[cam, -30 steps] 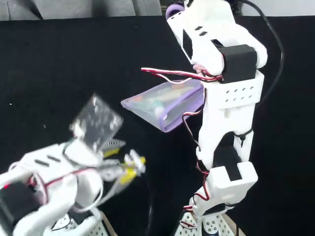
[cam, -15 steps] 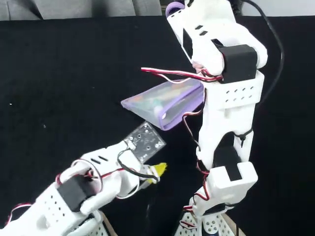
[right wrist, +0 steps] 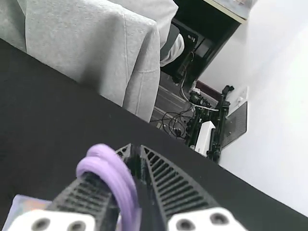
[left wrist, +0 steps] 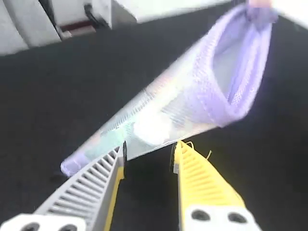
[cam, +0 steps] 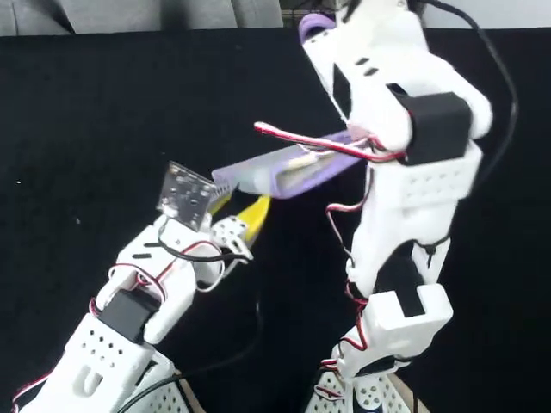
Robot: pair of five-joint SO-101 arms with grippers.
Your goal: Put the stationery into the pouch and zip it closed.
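Pouch: the pouch (cam: 284, 168) is hanging in the air above the black bench (cam: 103, 112), tilted, with its low end pointing toward the left arm and its high end running under the right arm (cam: 396, 172).
Right fingers: the right gripper (right wrist: 136, 149) is pinching a rounded purple edge of the pouch (right wrist: 103, 166) between its black fingers.
Left fingers: the left gripper (left wrist: 149, 149) is standing spread, one yellow finger and one pale one, with both tips sitting right at the pouch's (left wrist: 192, 96) lower edge; I cannot tell whether they are touching it.
Contents: pale and greenish shapes (left wrist: 151, 130) are showing through the clear side, too blurred to name.
Edges: the clear wall is narrowing to a purple tip at the low end, while the purple-trimmed end is widening toward the right arm.
Open room: bare bench is lying open on the far side and to the left of the left gripper (cam: 241, 208).
In the way: red and white wires (cam: 301, 136) are crossing just over the pouch, and the right arm's white body is crowding its high end.
Around: grey fabric (right wrist: 86, 48) is hanging beyond the bench edge, with cables (right wrist: 192, 106) lying on the floor behind.
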